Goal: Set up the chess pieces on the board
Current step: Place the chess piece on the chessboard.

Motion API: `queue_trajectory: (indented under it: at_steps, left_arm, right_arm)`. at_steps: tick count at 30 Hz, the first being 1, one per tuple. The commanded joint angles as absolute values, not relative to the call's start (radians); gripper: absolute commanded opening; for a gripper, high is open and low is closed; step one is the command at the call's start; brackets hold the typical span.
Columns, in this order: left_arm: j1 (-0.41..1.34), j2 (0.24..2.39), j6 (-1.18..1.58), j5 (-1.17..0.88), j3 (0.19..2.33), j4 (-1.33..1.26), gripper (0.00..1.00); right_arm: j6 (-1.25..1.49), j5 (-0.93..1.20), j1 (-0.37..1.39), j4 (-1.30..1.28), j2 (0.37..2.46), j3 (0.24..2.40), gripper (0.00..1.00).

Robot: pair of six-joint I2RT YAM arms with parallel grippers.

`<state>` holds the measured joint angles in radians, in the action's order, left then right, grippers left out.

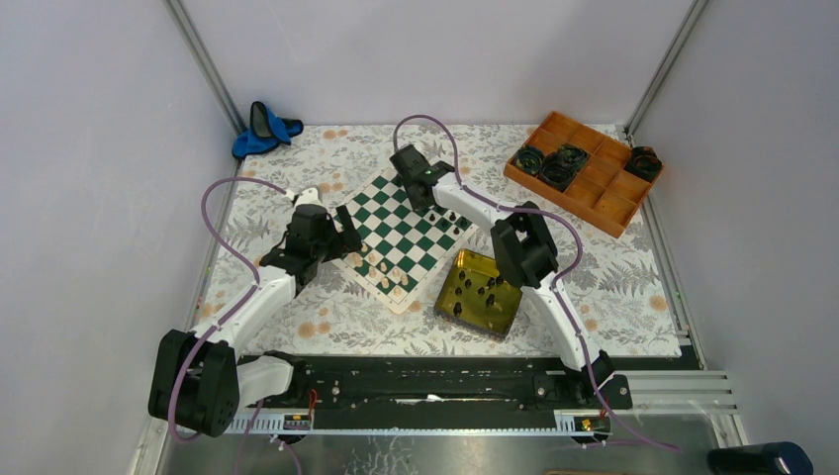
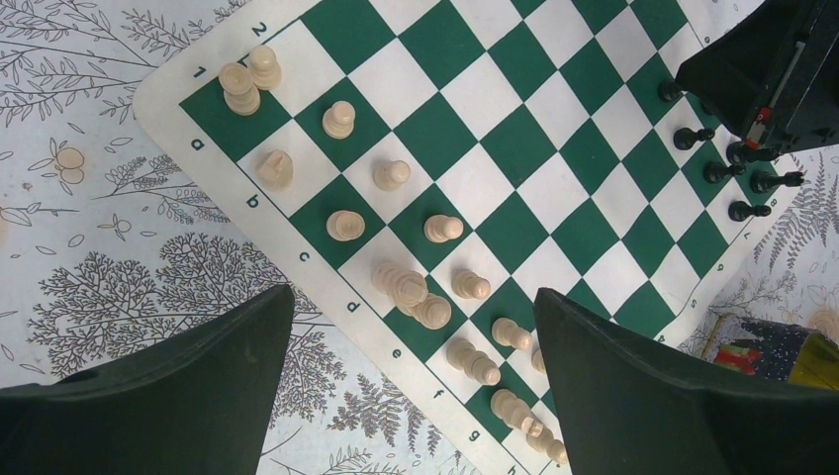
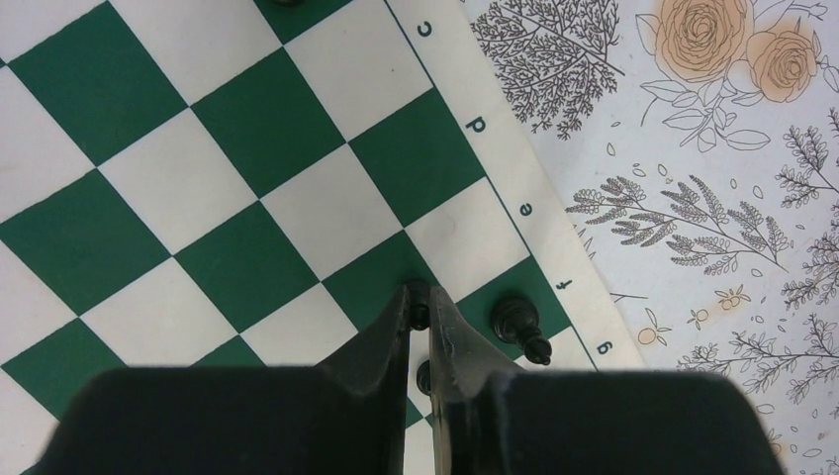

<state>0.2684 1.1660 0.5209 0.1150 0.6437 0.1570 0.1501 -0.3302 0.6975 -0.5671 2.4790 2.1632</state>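
The green and white board (image 1: 401, 233) lies at the table's middle. Several cream-white pieces (image 2: 401, 287) stand along its near-left side in rows 1 and 2. A few black pieces (image 2: 737, 173) stand at the far-right side. My left gripper (image 2: 414, 297) is open and empty, above the board's near edge by files d to g; it also shows in the top view (image 1: 346, 237). My right gripper (image 3: 419, 297) is shut on a small black piece (image 3: 419, 312) over a green square near file f. Another black piece (image 3: 519, 322) stands just right of it.
A yellow-gold tin tray (image 1: 447, 282) holding several black pieces sits right of the board's near corner. An orange compartment tray (image 1: 594, 198) with black coiled items stands at the back right. A blue object (image 1: 265, 129) lies at the back left. The right arm (image 2: 772, 69) overhangs the far-right side.
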Motion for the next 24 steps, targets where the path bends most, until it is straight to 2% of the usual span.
queue_trajectory:
  at_steps: [1, 24]
  left_arm:
    - [0.275, 1.170, 0.521, 0.112, 0.655, 0.104, 0.99]
    - [0.275, 1.180, 0.524, 0.106, 0.655, 0.099, 0.99]
  right_arm:
    - [0.150, -0.316, 0.692, -0.586, 2.491, 2.210, 0.03]
    - [0.153, -0.288, 0.692, -0.578, 2.456, 2.215, 0.02]
